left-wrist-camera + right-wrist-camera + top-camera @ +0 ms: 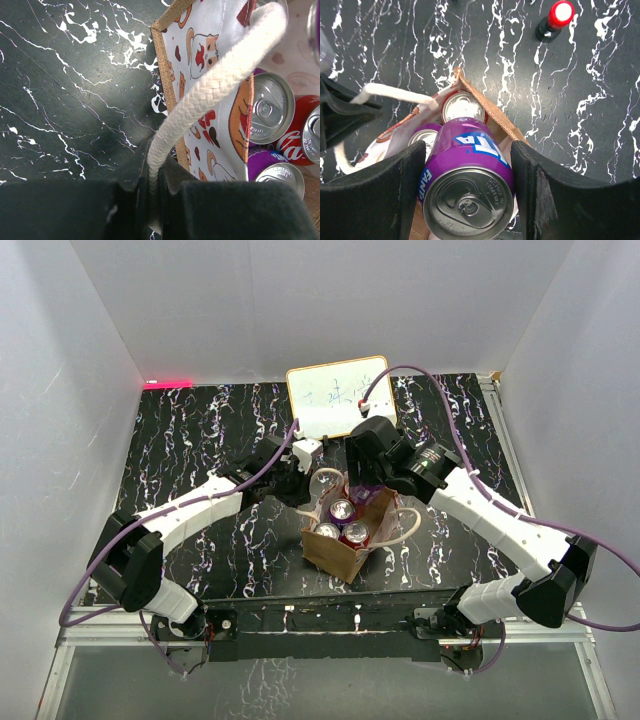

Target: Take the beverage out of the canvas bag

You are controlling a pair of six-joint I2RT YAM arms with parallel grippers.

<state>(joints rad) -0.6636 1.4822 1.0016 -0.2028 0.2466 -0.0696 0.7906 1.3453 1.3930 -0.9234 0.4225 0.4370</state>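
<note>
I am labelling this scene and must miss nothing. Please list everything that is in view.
canvas bag: one, tan-brown, middle of the table.
rope handles: two, pale; one in the left gripper, one hanging at the bag's right.
cans in the bag: three tops visible, red and purple.
purple can: one, above the bag.
white board: one, behind the bag.
small dark thing: one, red top, on the table.
red strip: one, table's far left edge.
table: one, black with white veins.
left gripper: shut on one rope handle.
right gripper: shut on the purple can.
</note>
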